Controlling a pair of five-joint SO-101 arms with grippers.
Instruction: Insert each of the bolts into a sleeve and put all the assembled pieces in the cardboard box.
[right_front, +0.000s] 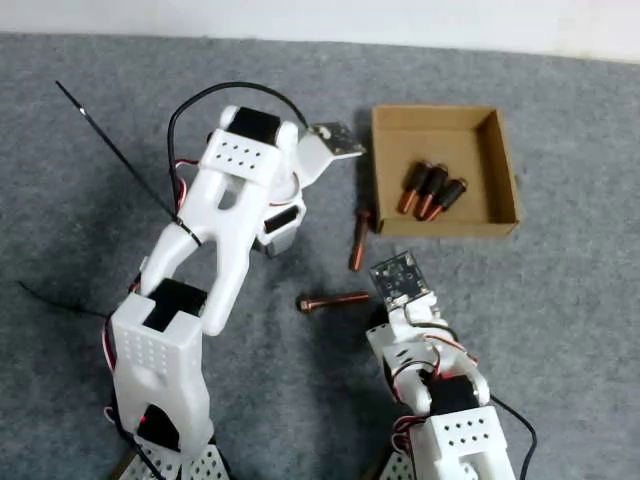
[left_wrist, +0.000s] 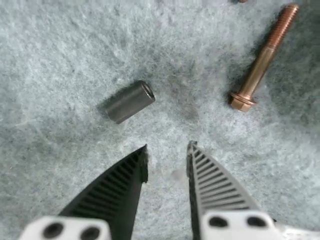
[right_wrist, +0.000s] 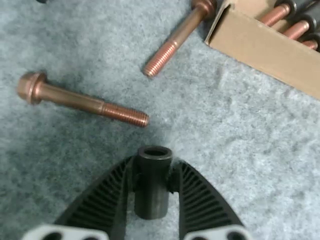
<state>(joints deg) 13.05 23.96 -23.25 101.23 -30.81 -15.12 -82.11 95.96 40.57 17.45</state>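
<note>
Tightly clamped, the right hand (right_wrist: 152, 172) grips a short black sleeve (right_wrist: 151, 190), its ribbed black fingers (right_wrist: 112, 195) pressing both sides of the smooth cylinder, whose open bore faces forward. Just ahead, on the fuzzy grey felt of the desk (right_front: 560, 330), we see a near bolt (right_wrist: 82, 100). It is copper-coloured, with a flanged hex head and a threaded tip, and lies apart from the sleeve. Beyond it a far bolt (right_wrist: 177, 40) lies with its head beside a corner of the cardboard box (right_wrist: 265, 47), a shallow open tray of plain brown card. Inside, three assembled pieces (right_front: 430, 190) lie side by side, each a coppery bolt wearing a dark sleeve. From above, we see both loose bolts between the two white arms, the far one just outside the box wall. The left hand (left_wrist: 167, 155) hangs released, its ribbed fingers spread over bare felt. Ahead of it a loose sleeve (left_wrist: 130, 101) lies on its side, dark and matte, near but clear of a flanged bolt (left_wrist: 262, 62); we cannot tell which of the two it is.
</note>
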